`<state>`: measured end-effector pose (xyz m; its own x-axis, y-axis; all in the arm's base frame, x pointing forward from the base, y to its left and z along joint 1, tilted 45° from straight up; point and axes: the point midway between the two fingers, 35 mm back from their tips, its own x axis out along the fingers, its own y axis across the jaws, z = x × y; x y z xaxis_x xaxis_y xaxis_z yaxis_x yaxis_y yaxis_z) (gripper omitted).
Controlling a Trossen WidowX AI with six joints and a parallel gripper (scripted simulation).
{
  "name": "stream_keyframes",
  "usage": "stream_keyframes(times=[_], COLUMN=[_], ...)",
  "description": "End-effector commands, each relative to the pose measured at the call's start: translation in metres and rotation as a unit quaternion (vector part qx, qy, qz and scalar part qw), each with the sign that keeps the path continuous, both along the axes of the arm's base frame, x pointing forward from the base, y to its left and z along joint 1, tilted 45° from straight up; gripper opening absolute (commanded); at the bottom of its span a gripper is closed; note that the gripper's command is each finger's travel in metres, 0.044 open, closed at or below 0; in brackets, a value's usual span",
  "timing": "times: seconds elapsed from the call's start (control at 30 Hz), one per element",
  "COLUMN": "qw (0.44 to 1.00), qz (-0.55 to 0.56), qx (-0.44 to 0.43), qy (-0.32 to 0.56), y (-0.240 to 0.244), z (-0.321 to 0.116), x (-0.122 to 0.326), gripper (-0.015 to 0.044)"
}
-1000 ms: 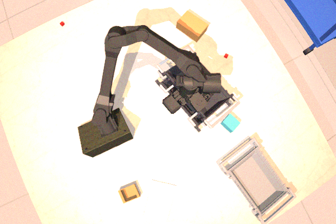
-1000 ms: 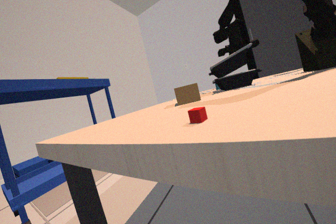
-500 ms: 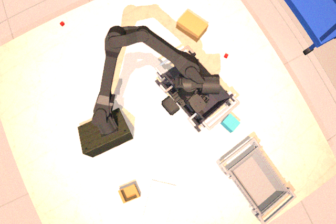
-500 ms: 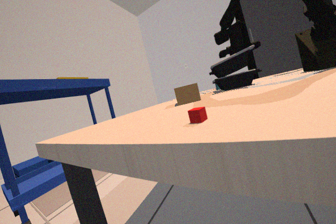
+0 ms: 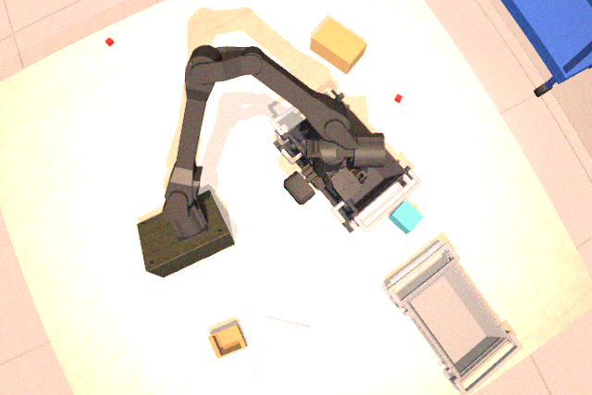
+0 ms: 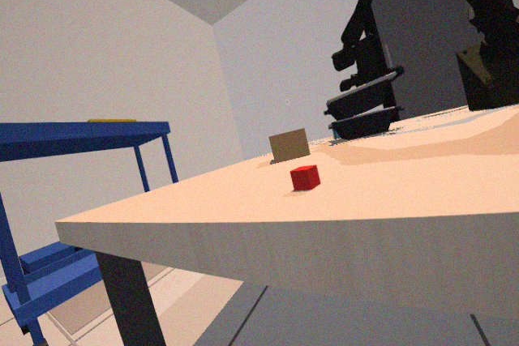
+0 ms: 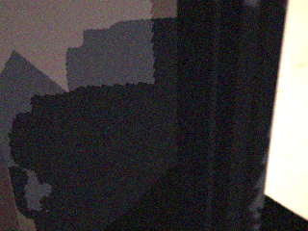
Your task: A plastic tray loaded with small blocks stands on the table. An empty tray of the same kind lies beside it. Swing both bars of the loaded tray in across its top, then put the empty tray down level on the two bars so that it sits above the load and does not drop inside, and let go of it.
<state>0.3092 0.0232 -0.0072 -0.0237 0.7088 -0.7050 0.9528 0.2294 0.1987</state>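
Observation:
My gripper [image 5: 321,183] [image 6: 356,83] is shut on the empty dark tray [image 5: 382,190] [image 6: 356,101] by its long side, nearest the arm base; the fingertips are mostly hidden. This tray hangs over the loaded dark tray [image 6: 362,124], slightly tilted in the exterior view, with a narrow gap between them widening to one end. A dark upright band, apparently the held tray's side [image 7: 226,96], fills the right of the wrist view. Pale bars [image 5: 389,202] show around the stack's ends, but which tray they belong to is unclear. The load and the contact on the bars are hidden.
A grey tray [image 5: 449,318] lies at the lower right. A cyan block [image 5: 406,216] stands close to the stack's end. A yellow box [image 5: 339,43] [image 6: 289,145], a small orange open box [image 5: 228,340] and red cubes [image 5: 398,98] [image 6: 305,177] stand around. A blue cart [image 5: 535,8] is beyond the table.

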Motion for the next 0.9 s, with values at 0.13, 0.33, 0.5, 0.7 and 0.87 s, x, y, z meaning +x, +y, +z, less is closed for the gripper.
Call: stream_keyframes(times=[0.13,0.33,0.5,0.7,0.87], qw=[1.000,1.000,1.000,1.000,1.000], qz=[0.006,0.006,0.006,0.006,0.006], qx=[-0.005,-0.005,-0.005,-0.005,-0.005], qy=[0.008,0.008,0.008,0.008,0.008], y=[0.0048,0.0088,0.0088,0.0088,0.0088], z=[-0.0040,-0.0089,-0.0089,-0.0089,-0.0089], x=[-0.0035,-0.0053,-0.0053,-0.0053,-0.0053], gripper=[0.0000,0.0000,0.0000,0.0000,0.0000])
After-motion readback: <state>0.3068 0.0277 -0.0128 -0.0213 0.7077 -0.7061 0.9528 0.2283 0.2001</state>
